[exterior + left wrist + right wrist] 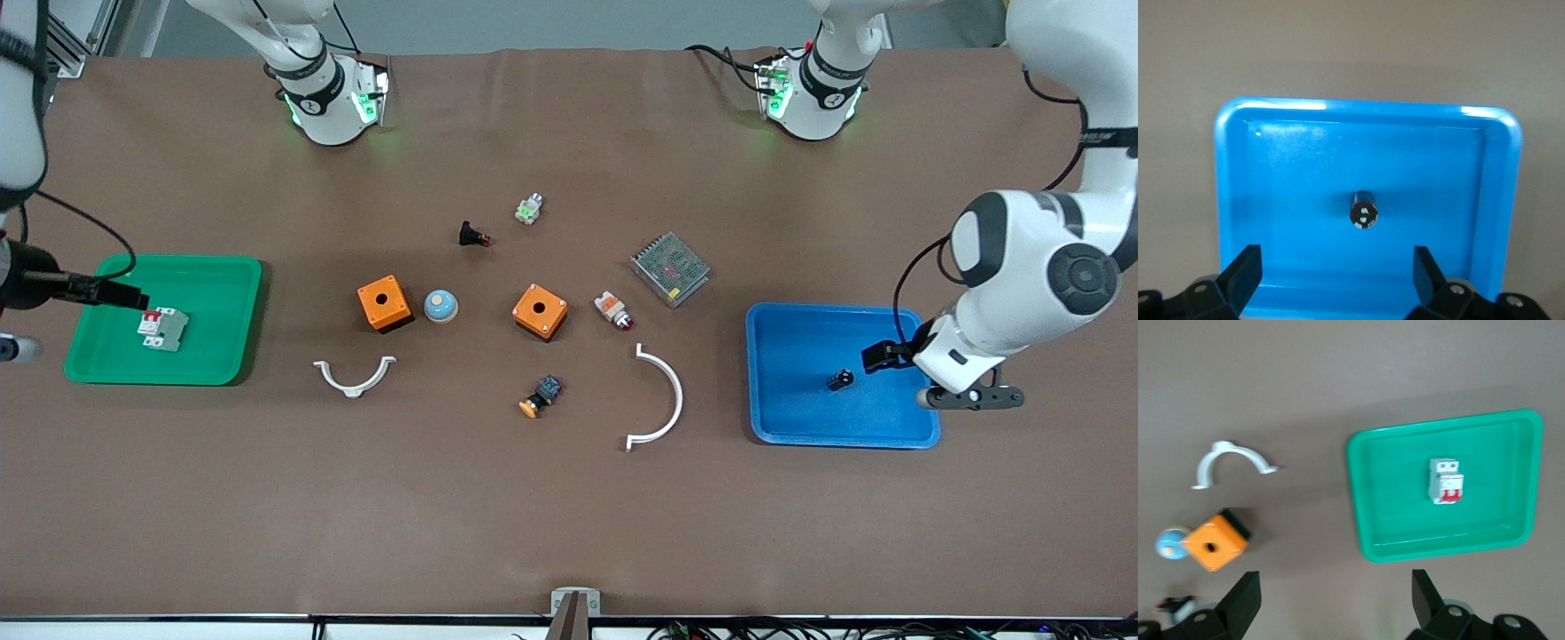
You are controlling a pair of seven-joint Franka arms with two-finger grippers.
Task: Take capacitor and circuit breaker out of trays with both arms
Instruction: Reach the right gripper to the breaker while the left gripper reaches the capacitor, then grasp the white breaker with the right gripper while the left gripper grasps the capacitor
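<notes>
The capacitor (839,380), a tiny black cylinder with a lighter end face, lies in the blue tray (800,431) and shows in the left wrist view (1364,209) near the middle of that tray (1231,200). My left gripper (876,358) is open and empty (1338,280), over the tray beside the capacitor. The white-and-grey breaker (163,329) with red levers lies in the green tray (222,267) and shows in the right wrist view (1445,481) in that tray (1365,493). My right gripper (133,298) is open and empty (1336,600), up above the green tray.
Between the trays lie two orange boxes (384,303) (540,311), a blue-white dome (440,306), two white curved clamps (354,377) (662,400), a mesh-topped module (669,268), a black red-tipped button (474,236), a white-and-orange part (613,308) and an orange-capped button (540,396).
</notes>
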